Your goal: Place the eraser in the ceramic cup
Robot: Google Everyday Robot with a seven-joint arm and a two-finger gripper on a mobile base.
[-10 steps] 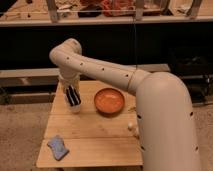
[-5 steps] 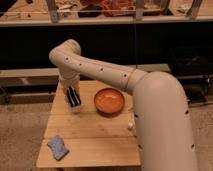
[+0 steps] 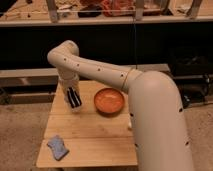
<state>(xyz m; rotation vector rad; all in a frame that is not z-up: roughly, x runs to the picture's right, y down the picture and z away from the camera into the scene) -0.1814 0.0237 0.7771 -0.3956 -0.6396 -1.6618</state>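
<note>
I see my tool (image 3: 74, 98) hanging fingers-down over the far left part of the wooden desk (image 3: 100, 127), just left of the orange bowl (image 3: 109, 100), which sits at about three o'clock from it. Whether its dark fingers are spread or closed on something I cannot tell. A white shape just beneath the tool may be the ceramic cup. The blue eraser (image 3: 58, 147) lies flat at about seven o'clock, well apart, by the desk's near left corner.

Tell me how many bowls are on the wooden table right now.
1: the orange bowl sits near the wooden table's far edge, right of the gripper. The arm may hide others.
</note>
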